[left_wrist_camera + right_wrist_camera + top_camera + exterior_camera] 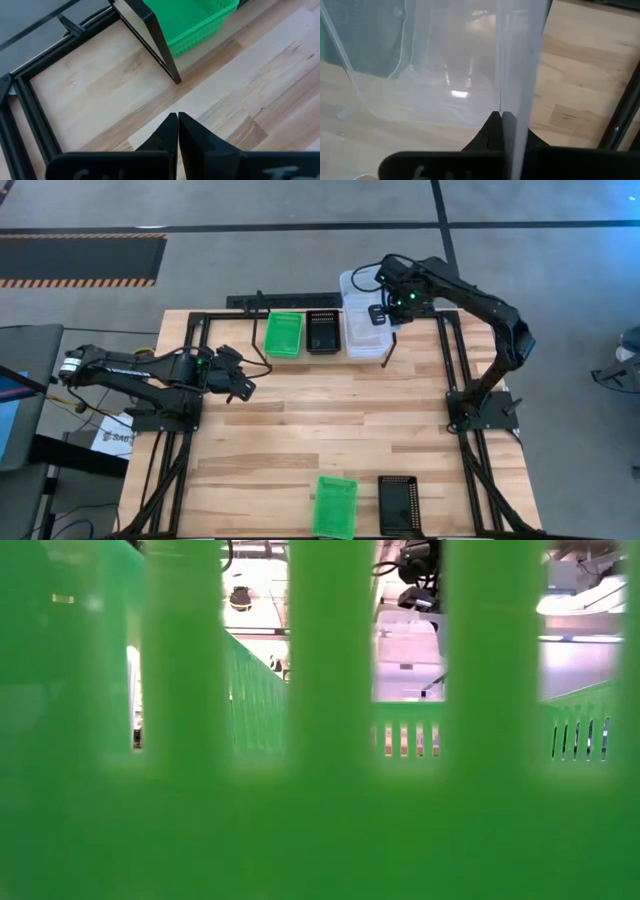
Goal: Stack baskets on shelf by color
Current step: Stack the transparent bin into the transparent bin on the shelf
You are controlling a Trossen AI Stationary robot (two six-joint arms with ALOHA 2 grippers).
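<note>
Baskets counted from above: five in plain sight, two green, two black, at least one clear. On the shelf (300, 305) at the far edge of the worktop (330, 430), side by side: one green basket (283, 334), one black mesh basket (322, 332), then the clear basket (362, 328); whether that is one clear tray or a stack, cannot tell. At the near edge, well apart from the shelf: a second green basket (335, 506) and, just beside it, a second black basket (398, 505). Right pincer (501, 117) clamped on the clear basket's thin wall, fingers pressed together on the translucent plastic. Left pincer (178, 120) closed with nothing in it, hovering over bare wood just beside a shelf leg (160, 45), near the green basket on the shelf. Low view almost wholly blocked by green slats.
</note>
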